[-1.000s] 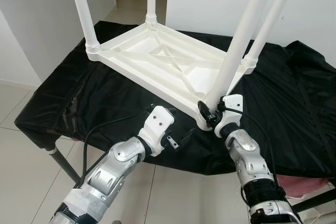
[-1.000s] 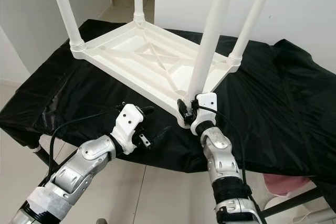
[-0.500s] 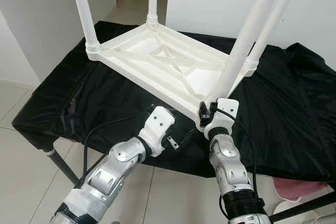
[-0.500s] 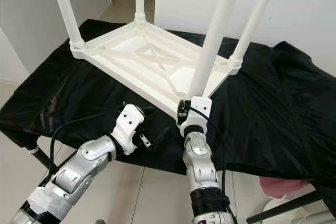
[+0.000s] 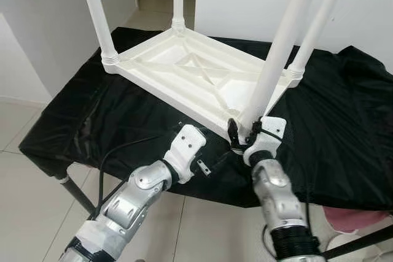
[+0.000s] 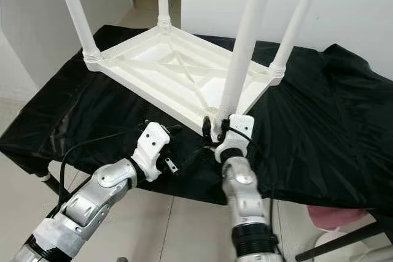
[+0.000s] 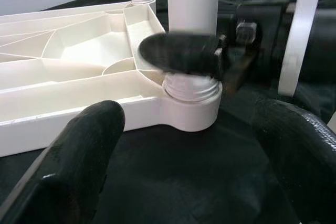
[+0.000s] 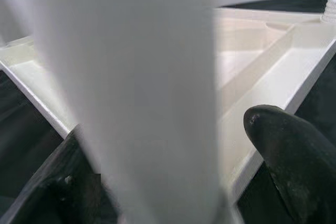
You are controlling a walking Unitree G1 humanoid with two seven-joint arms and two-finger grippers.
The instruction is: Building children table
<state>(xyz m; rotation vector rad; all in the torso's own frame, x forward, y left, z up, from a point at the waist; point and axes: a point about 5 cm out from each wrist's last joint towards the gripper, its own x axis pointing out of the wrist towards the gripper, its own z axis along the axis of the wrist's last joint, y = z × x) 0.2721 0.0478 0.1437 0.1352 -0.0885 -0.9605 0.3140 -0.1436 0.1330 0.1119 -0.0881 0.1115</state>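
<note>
Right tool [image 5: 241,137] clasps the smooth round leg [image 5: 274,59]; left tool [image 5: 206,161] hangs released.

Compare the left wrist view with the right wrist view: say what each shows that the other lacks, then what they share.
Left wrist view: the screw collar at the near leg's base, a black finger of the right gripper across it, and the black cloth.

Right wrist view: the near leg close up between that gripper's own fingers.

Both: the ribbed underside of the upturned white table and that same leg.
</note>
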